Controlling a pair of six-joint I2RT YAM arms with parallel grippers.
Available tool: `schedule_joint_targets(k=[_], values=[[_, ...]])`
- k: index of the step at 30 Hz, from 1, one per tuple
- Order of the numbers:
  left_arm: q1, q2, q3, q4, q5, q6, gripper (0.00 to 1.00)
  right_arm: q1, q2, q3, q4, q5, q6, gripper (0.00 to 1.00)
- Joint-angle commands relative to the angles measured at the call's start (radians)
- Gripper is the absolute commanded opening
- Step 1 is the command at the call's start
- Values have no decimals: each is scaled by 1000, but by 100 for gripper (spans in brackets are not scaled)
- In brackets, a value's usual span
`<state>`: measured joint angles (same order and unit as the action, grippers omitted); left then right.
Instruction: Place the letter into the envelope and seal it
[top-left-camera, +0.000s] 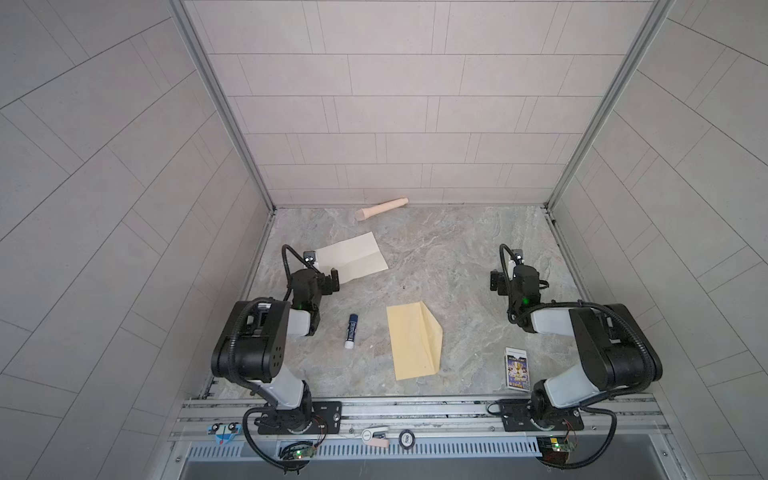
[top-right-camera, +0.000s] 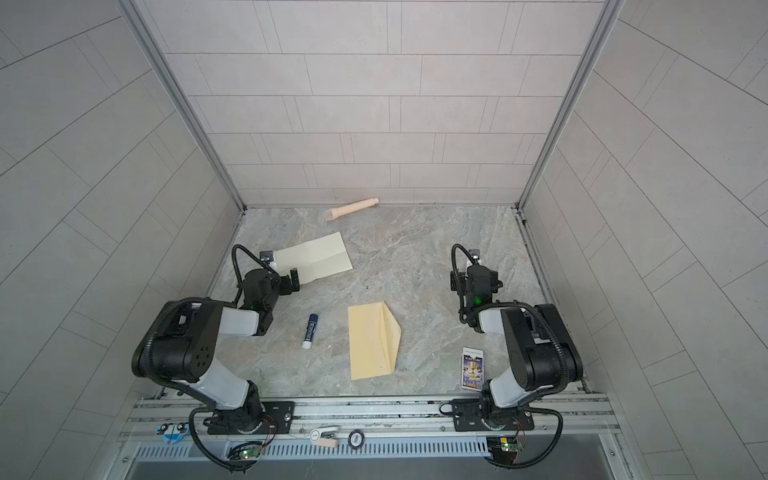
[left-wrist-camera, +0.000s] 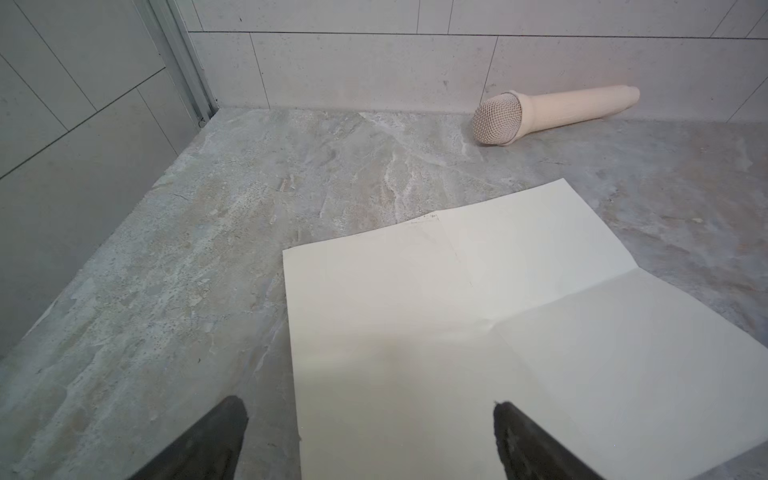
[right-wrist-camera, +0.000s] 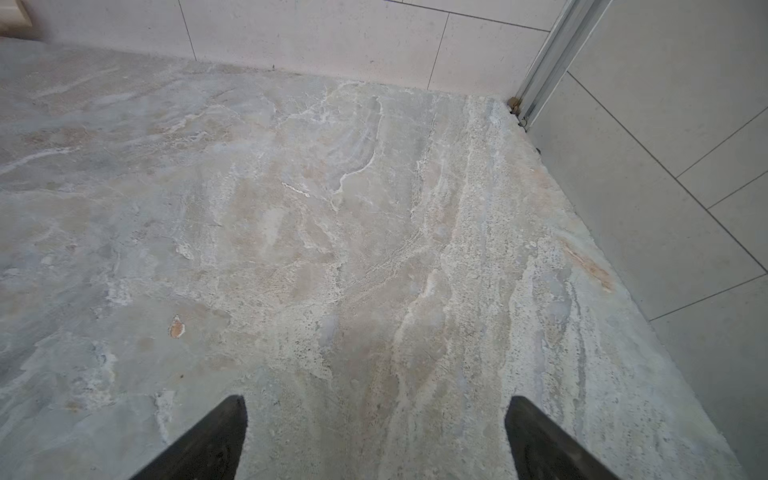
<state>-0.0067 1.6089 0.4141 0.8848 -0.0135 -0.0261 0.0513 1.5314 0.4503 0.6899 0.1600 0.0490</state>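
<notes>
The cream-white letter (top-left-camera: 353, 259) (top-right-camera: 316, 258) lies unfolded and creased at the far left of the stone table. My left gripper (top-left-camera: 326, 271) (top-right-camera: 285, 271) hangs open over its near left corner. In the left wrist view the letter's (left-wrist-camera: 478, 332) edge runs between the gripper's (left-wrist-camera: 370, 415) fingertips: one is over bare table, the other over the sheet. The yellow-tan envelope (top-left-camera: 411, 345) (top-right-camera: 372, 345) lies in the middle near the front, its pointed flap unfolded to the right. My right gripper (top-left-camera: 517, 274) (top-right-camera: 473, 272) (right-wrist-camera: 374, 415) is open over bare table at the right, holding nothing.
A blue and white glue stick (top-left-camera: 350, 330) (top-right-camera: 309, 330) lies between the left arm and the envelope. A beige microphone (top-left-camera: 380, 209) (top-right-camera: 351, 209) (left-wrist-camera: 552, 114) rests against the back wall. A small printed card box (top-left-camera: 517, 370) (top-right-camera: 473, 370) sits by the right arm's base. Tiled walls enclose three sides.
</notes>
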Motion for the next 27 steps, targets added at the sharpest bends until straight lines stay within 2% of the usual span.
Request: schedule_joint_targets(k=[1,27], values=[[5,-16,-3,14,-11,6,100,-4,-8,5,0,-6,-3,100],[5,-20,-8,19,-9,5,100,-4,-17,-5,8,-4,-2,100]])
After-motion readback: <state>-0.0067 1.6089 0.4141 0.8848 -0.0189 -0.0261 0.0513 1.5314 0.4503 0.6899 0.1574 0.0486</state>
